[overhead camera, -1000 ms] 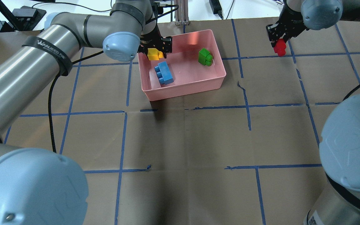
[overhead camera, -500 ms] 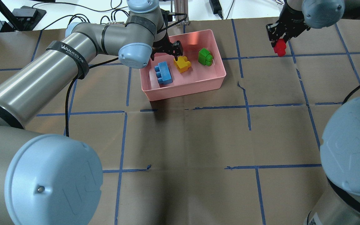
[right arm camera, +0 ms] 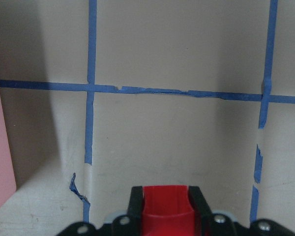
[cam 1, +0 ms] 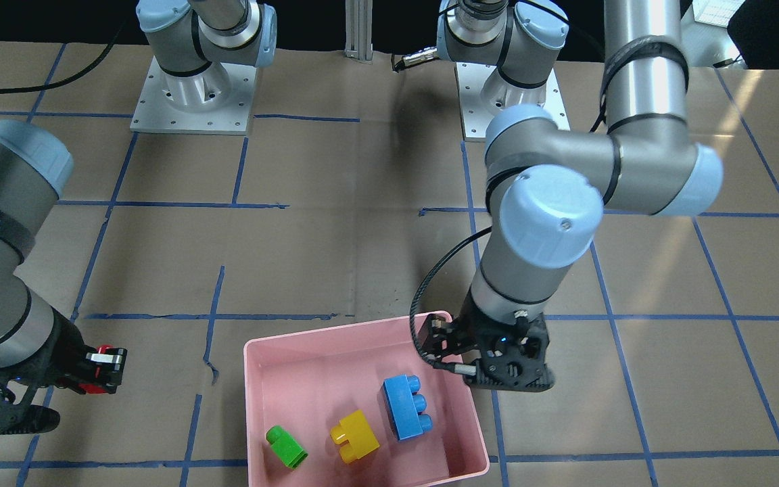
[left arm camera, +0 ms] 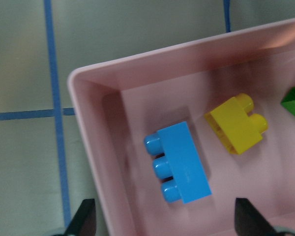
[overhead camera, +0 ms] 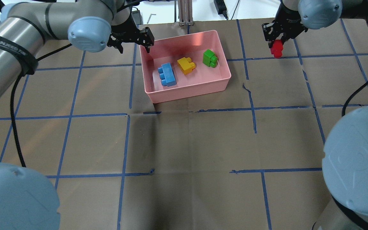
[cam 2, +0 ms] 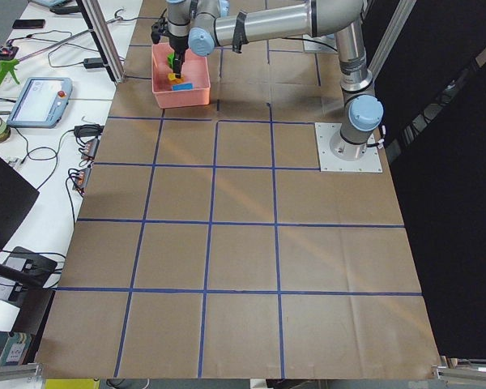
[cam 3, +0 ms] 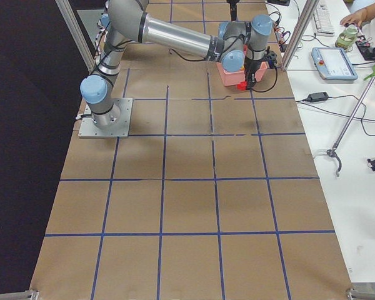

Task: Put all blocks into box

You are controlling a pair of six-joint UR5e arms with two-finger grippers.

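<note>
The pink box (overhead camera: pixel 190 91) stands at the table's far middle. In it lie the blue block (overhead camera: pixel 167 74), the yellow block (overhead camera: pixel 186 65) and the green block (overhead camera: pixel 210 58). My left gripper (overhead camera: pixel 134 47) is open and empty above the box's far left corner. The left wrist view shows the blue block (left arm camera: pixel 182 169), the yellow block (left arm camera: pixel 236 124) and the box wall (left arm camera: pixel 96 147) below. My right gripper (overhead camera: pixel 276 44) is shut on the red block (overhead camera: pixel 277 49), held above the table to the right of the box. The red block also shows in the right wrist view (right arm camera: pixel 167 214).
An aluminium post (overhead camera: pixel 184 12) stands just behind the box at the table's far edge. The left arm's black cable (overhead camera: pixel 14 111) hangs over the table's left part. Blue tape lines grid the brown paper cover.
My left gripper has let the yellow block go into the box, then drawn back left to the box's far left corner. My right gripper has moved a little left with the red block.
</note>
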